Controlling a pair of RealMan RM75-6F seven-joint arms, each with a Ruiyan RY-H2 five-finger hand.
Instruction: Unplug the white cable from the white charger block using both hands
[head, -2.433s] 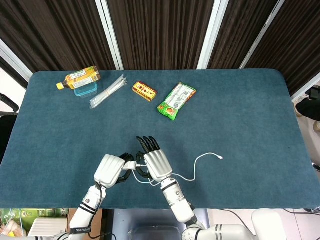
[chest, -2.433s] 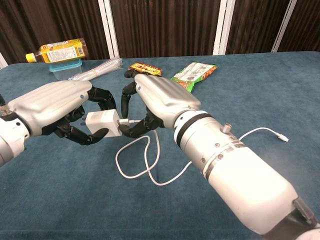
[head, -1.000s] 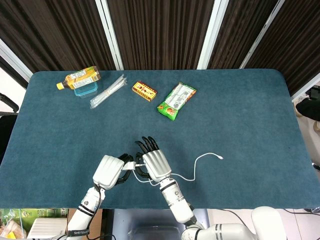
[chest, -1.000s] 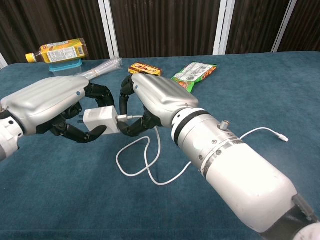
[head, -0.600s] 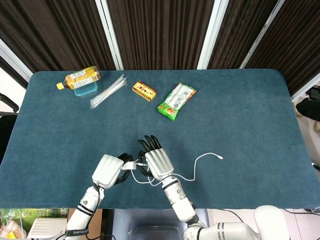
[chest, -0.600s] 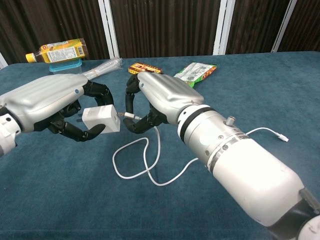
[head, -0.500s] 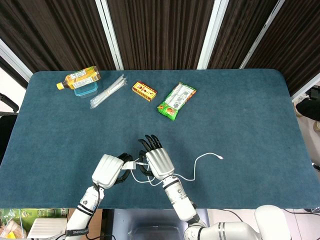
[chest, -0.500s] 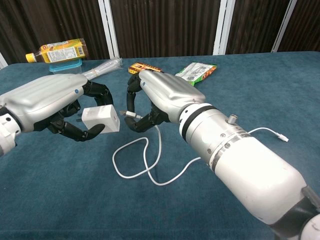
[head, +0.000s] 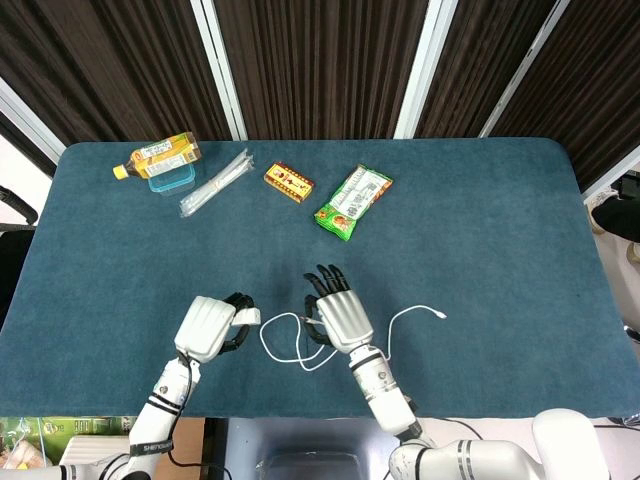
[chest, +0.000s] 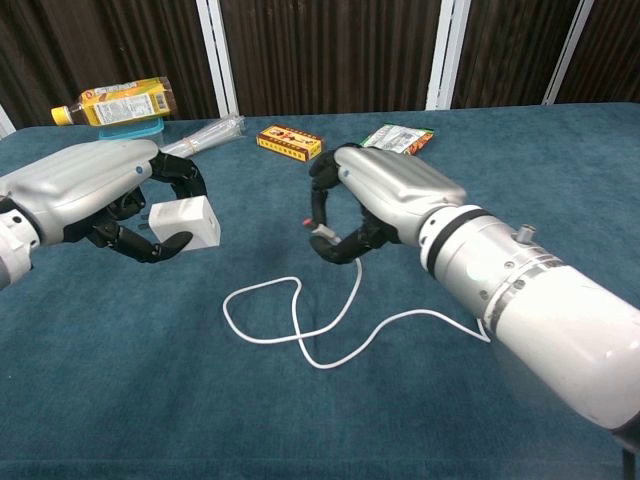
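The white cable (chest: 300, 345) has come free of the white charger block (chest: 185, 223); the left hand (chest: 95, 200) holds the block clamped in its fingers, well apart now from the right hand (chest: 375, 205), which pinches the plug end; slack loops on the desk (chest: 150, 400) between them; the unplugging looks done.

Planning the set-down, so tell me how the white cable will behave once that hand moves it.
Probably floppy: the white cable sags from the right hand into loose loops on the table. Likely light, so its loops should drag along. The free end may whip or snag.
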